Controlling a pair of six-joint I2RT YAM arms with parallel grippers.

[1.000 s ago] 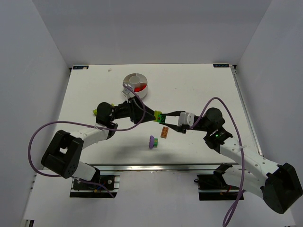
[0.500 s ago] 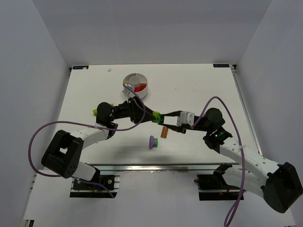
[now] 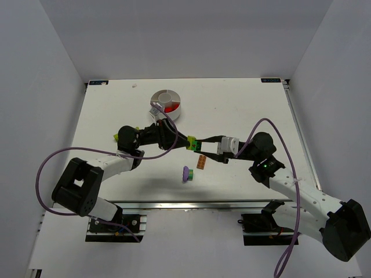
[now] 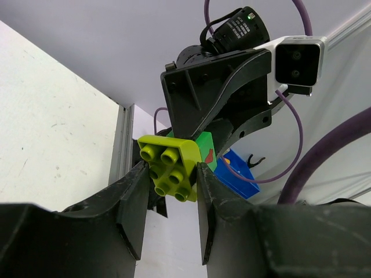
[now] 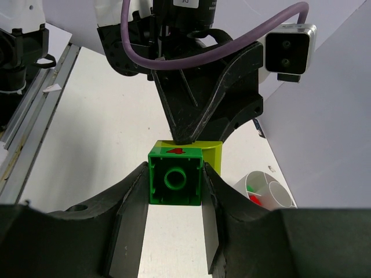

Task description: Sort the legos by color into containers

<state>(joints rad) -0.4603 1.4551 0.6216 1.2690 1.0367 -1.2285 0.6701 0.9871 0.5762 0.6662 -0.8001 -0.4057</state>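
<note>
Left tool [image 4: 169, 180] clamps the lime brick [image 4: 165, 162]; right tool [image 5: 174, 200] clamps the green brick [image 5: 175, 178] butted against it. Light, rigid, slick plastic: flat sides likely give the surest hold.

Dish [image 3: 154, 97] (white) at the back, just left of centre, table [image 3: 255, 107] open rightward

Bright, even overhead light fills the scene, leaving soft shadows under the arms [image 3: 110, 165] on the white table [image 3: 249, 98]. In the wrist views the green lego [image 5: 175, 176] and lime-yellow lego [image 4: 169, 165] are sharp.
</note>
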